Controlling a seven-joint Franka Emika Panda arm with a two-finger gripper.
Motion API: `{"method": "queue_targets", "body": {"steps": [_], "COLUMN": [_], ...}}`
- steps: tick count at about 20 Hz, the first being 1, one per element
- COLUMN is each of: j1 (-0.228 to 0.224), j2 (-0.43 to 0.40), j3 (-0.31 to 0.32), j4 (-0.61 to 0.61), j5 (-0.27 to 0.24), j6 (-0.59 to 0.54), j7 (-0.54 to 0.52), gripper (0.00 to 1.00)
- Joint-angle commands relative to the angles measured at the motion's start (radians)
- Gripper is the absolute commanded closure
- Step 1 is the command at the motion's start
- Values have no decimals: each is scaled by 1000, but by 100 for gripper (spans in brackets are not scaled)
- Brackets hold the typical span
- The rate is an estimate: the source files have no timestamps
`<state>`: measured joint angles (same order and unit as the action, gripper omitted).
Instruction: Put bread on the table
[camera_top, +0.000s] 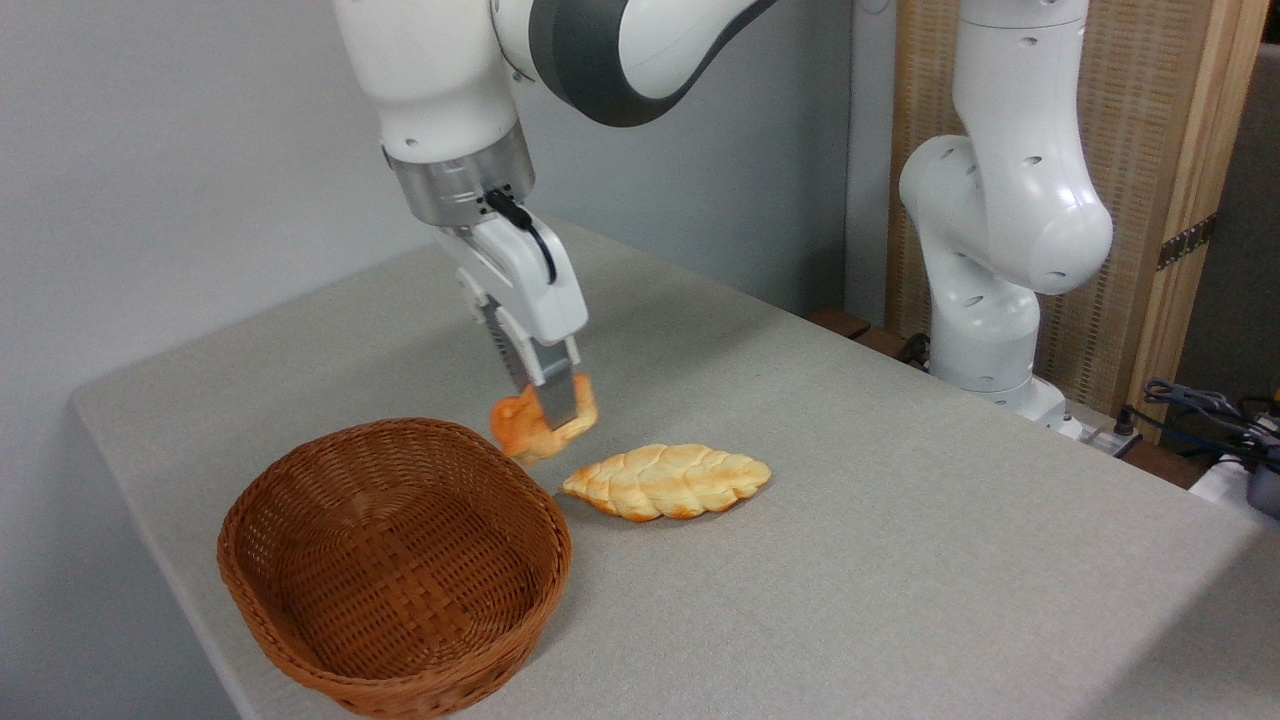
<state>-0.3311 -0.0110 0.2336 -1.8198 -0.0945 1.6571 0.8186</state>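
Bread roll (530, 425) is held clamped in the claw (553, 410), suspended clear of the surface (900, 560), just past the far rim of the wicker basket (395, 565). Braided loaf (667, 481) lies just beside it, obstructing a descent rightward; bare surface is available behind.

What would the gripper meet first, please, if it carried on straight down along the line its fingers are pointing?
Most likely the bare table, in the gap between the wicker basket and the braided loaf. The gripper, shut on the bread roll, points down and slightly right. Depth is unclear, so the basket's far rim might be clipped.
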Motion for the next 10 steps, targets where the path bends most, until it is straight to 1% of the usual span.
{"method": "queue_targets", "body": {"steps": [1,2,3,5,7,10], "j1": [-17,-20,-31,-52,-78,-83], "j2": [-10,-10,-9,0,13,22], "j3": [-4,-5,-11,-20,-28,-31], "j4": [-27,-36,-48,-71,-88,-87], "j5": [-7,-7,-7,-2,7,9], "j6": [-63,-63,-63,-63,-60,-54], "j7": [8,7,8,10,8,8], "gripper": [41,24,12,2,0,0]}}
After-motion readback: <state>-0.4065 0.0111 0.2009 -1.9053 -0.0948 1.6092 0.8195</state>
